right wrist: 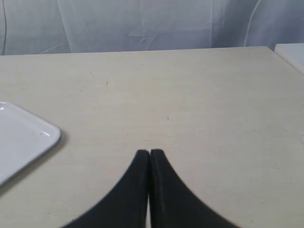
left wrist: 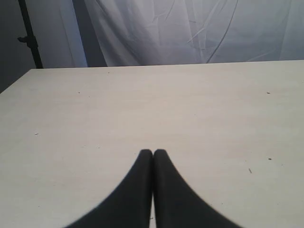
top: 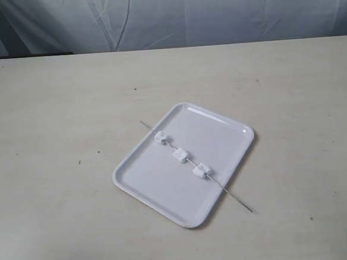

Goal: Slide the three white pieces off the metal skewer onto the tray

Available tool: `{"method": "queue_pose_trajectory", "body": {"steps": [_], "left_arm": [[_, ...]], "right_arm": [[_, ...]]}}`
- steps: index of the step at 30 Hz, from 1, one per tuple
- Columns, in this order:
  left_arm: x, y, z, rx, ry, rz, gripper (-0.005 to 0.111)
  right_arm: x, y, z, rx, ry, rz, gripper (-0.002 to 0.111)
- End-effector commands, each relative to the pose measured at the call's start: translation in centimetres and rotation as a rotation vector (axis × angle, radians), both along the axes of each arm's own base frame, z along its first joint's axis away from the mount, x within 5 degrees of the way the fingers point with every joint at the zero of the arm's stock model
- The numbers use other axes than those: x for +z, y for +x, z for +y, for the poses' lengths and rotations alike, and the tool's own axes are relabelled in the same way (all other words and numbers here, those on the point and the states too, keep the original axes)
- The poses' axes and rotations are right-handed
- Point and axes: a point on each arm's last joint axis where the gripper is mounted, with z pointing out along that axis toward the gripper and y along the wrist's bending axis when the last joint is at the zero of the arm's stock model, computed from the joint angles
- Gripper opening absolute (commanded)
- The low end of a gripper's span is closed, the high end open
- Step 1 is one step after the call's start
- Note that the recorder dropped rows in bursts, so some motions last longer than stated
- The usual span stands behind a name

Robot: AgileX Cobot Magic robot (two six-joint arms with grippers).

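A glossy white tray (top: 147, 179) lies at an angle near the table's middle. The thin metal skewer (top: 235, 197) rests across it, both ends sticking out past the rim. Three white pieces are threaded on it: one (top: 161, 137), a second (top: 179, 155) and a third (top: 201, 171). Neither arm shows in the exterior view. My left gripper (left wrist: 152, 151) is shut over bare table, nothing between its fingers. My right gripper (right wrist: 149, 152) is also shut and empty; a corner of the tray (right wrist: 28, 137) appears in its view, apart from the fingertips.
The pale table (top: 53, 114) spreads around the tray. A grey-white cloth backdrop (top: 183, 16) hangs behind the far edge. A dark stand pole (left wrist: 28, 35) rises at the table's far corner in the left wrist view. A white object's edge (right wrist: 292, 52) sits beyond the table.
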Motion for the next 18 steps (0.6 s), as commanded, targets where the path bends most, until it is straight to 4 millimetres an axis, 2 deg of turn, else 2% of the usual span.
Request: {"method": "queue_pose_trajectory", "body": {"steps": [1,11,18], "left_arm": [[-0.02,0.00,-0.03,-0.006,0.000,-0.013,0.000],[-0.02,0.00,-0.03,-0.007,0.002,-0.013,0.000],[0.39,0.07,0.09,-0.008,0.082,-0.055,0.000]], "right_arm": [[0.01,-0.01,0.00,0.001,-0.003,-0.010,-0.001],[0.01,-0.01,0.00,0.001,-0.003,-0.010,-0.001],[0.01,-0.01,0.00,0.001,-0.003,-0.010,-0.001]]}}
